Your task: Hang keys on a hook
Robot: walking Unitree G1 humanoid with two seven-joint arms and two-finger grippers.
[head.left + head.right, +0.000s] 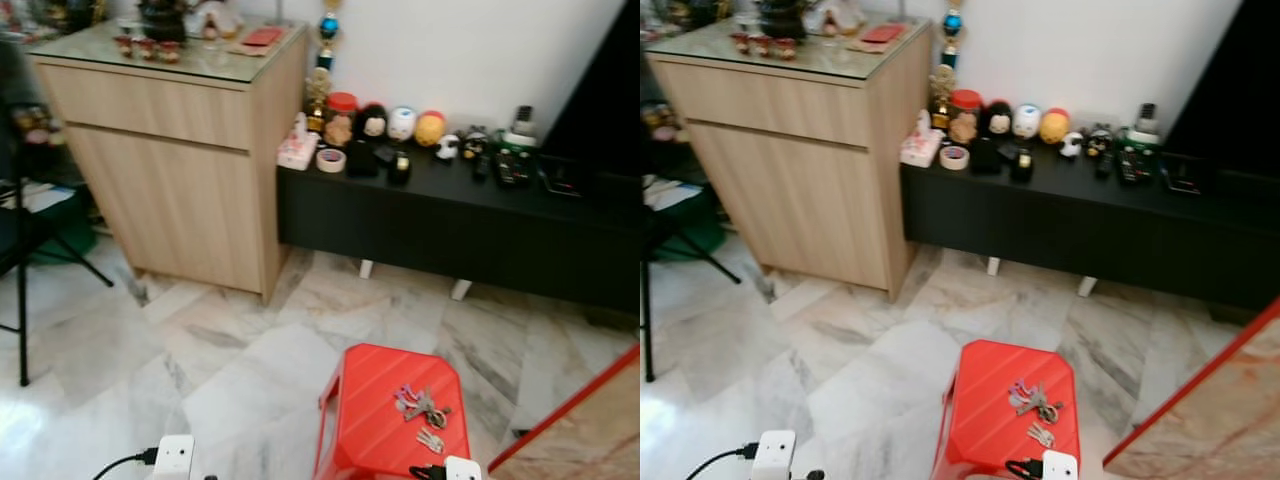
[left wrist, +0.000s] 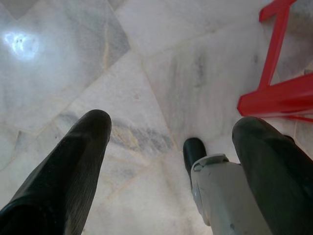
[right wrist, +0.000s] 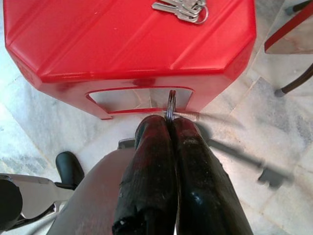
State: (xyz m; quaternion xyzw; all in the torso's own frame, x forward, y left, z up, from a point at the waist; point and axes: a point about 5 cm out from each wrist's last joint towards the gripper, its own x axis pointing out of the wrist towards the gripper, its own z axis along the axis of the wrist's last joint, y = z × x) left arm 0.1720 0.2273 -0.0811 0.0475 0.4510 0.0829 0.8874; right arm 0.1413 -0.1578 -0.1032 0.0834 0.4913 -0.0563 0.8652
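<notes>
The right gripper (image 3: 171,120) hangs low in front of the red stool (image 1: 375,405), its fingers (image 3: 151,166) clenched on a key ring (image 3: 171,104) from which a key (image 3: 266,172) dangles, blurred, over the marble floor (image 1: 230,350). The left gripper (image 2: 171,142) points down at the floor beside the stool, fingers (image 2: 78,161) released and holding nothing. On the stool's top lies a bunch of keys (image 1: 422,407), toward its right edge. Beyond the stool, against the wall, stands a low black cabinet (image 1: 450,225) carrying small figurines, a tape roll (image 1: 330,159) and remotes. Left of that cabinet stands a taller wooden cabinet (image 1: 170,170).
</notes>
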